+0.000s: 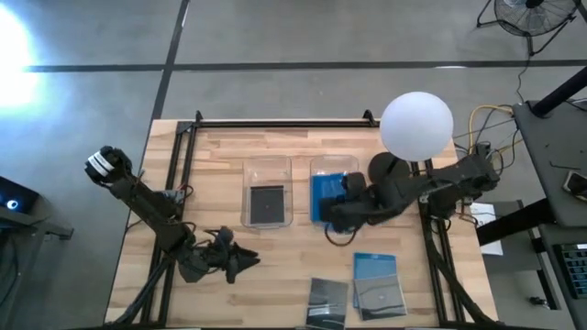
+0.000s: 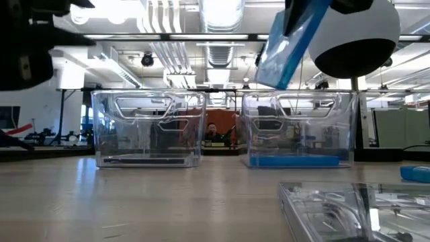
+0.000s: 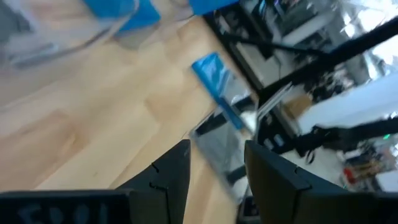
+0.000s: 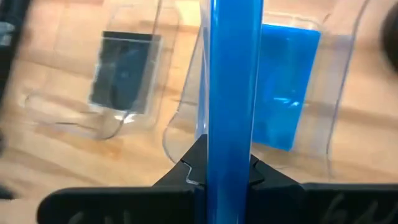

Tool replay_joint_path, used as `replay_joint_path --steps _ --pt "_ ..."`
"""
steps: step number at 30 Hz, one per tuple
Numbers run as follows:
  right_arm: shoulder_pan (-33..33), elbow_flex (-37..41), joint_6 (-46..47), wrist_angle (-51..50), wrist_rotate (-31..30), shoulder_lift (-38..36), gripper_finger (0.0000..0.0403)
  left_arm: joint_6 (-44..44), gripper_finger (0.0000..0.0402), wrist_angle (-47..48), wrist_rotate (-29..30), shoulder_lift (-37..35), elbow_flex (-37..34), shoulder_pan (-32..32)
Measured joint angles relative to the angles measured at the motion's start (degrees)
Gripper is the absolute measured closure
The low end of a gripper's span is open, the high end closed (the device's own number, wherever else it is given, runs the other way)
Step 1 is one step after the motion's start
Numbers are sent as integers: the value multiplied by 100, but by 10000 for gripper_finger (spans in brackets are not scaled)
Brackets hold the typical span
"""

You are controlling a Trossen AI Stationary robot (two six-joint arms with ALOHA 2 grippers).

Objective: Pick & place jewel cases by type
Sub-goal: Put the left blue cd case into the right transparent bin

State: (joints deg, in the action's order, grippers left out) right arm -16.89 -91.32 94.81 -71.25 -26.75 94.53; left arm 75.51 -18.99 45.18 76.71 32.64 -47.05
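Observation:
My right gripper (image 4: 229,163) is shut on a bright blue jewel case (image 2: 289,47) above the right clear bin (image 1: 334,167), where another blue case (image 4: 289,87) lies flat. The left clear bin (image 1: 267,170) holds a dark case (image 1: 267,203). A blue case (image 1: 373,265), a grey one (image 1: 383,295) partly on top of it, and a dark one (image 1: 328,299) lie flat near the table's near edge. At the near left my left gripper (image 3: 217,174) stands open above the table with nothing between its fingers. My right gripper pinches the blue case between its two fingers, one on each flat face, close to one edge (image 4: 230,140). The fingers slant downward from the table's right side. The case is lifted clear and hangs tilted (image 2: 272,74) over the right bin's rim.
A white globe (image 1: 416,124) stands over the right arm at the back right. Black frame rails (image 1: 275,123) run along the table's far edge and sides. Bare wood lies between the bins and the loose cases.

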Motion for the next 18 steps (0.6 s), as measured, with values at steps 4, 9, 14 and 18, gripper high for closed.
replay_joint_path --steps 4,9,14,18 --pt "514 49 -526 40 18 -3 390 -188 268 1 239 -218 18 0" --pt "824 91 -1006 441 36 -96 390 -364 268 4 331 -430 16 -2" --pt "845 -6 -1117 762 -465 -455 390 -392 268 17 327 -479 14 -26" --pt "1018 2 -910 135 -1034 -498 390 -388 268 24 326 -470 14 -48"
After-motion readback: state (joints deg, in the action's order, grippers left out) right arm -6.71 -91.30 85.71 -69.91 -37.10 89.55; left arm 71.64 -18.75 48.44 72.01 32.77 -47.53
